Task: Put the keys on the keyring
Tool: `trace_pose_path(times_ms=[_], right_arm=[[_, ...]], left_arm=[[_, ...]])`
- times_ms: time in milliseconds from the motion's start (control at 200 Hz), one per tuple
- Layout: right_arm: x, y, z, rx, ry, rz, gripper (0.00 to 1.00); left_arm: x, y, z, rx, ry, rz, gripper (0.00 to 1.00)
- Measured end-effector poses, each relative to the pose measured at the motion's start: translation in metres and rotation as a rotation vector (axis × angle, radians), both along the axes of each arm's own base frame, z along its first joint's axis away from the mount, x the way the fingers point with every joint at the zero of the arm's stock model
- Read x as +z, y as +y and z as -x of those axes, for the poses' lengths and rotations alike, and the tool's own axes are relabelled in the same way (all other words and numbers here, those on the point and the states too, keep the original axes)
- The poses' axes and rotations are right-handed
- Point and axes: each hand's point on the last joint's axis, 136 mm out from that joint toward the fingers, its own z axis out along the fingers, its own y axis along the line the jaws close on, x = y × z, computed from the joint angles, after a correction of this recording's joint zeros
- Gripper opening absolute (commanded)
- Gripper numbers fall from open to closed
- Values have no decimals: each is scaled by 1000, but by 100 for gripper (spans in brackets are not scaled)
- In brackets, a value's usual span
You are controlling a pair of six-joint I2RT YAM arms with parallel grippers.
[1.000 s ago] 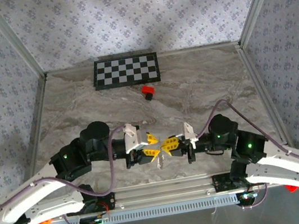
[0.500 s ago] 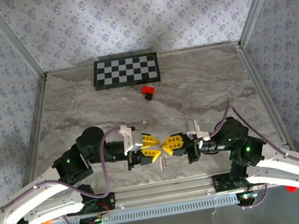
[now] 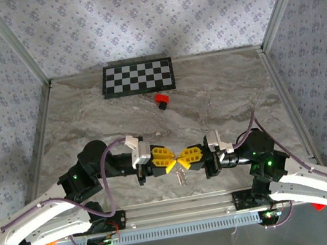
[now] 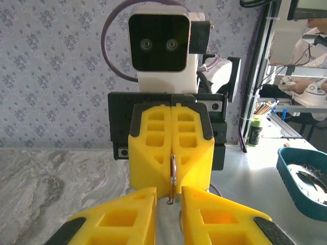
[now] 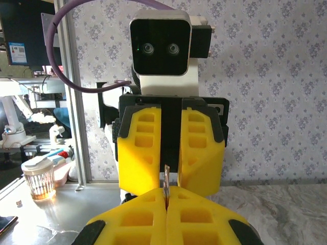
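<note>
Top external view shows you the arms now squared up tip to tip above the table point(image 3: 221, 94), the left claw point(image 4: 169, 192) having narrowed, though still gapped, about the keyring point(image 4: 172, 173) that the clenched right claw point(image 5: 166, 194) pinches aloft, so the threading step looks close.

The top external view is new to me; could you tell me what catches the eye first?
The bright yellow left end effector and right end effector meet tip to tip over the near middle of the marble-patterned table. The right one is shut on what looks like the thin metal keyring, which reaches toward the left one's slightly parted jaws. Farther back lie a small red block and a black-and-white checkerboard.
</note>
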Motion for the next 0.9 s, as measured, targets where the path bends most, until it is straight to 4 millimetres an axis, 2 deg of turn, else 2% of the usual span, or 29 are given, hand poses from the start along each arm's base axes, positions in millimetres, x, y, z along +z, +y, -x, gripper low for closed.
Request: trace_pose_path(times_ms=[180, 480, 765, 899], right_arm=[[1, 0, 0, 1, 3, -4, 0], [-6, 1, -1, 0, 11, 8, 0], [-4, 0, -2, -5, 8, 3, 0], [-4, 0, -3, -7, 6, -2, 0]], left_arm=[[3, 0, 0, 0, -5, 13, 14], [6, -1, -1, 0, -7, 25, 14], [2, -5, -3, 4, -3, 15, 15], [4, -5, -3, 5, -4, 20, 8]])
